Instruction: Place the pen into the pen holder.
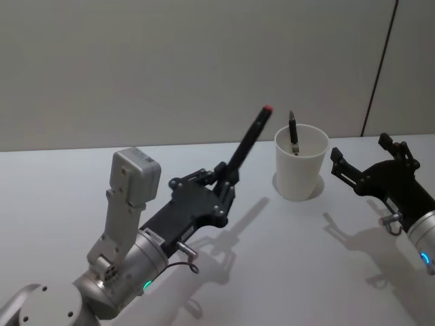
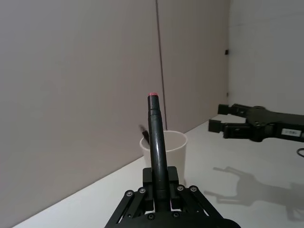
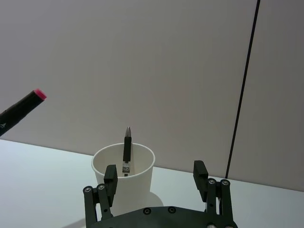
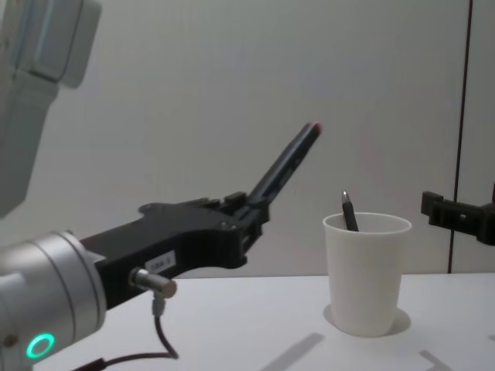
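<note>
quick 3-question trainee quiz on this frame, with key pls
1. True or false: the left gripper holds the marker up off the table.
2. What stands in the cup? A) nothing B) one pen C) scissors
3. Which gripper sits open beside the cup?
Key: 1 true; 2 B; 3 the right gripper.

A robot test lab, seemingly: plain white table [image 1: 54, 176] against a grey panelled wall [image 1: 170, 61].
</note>
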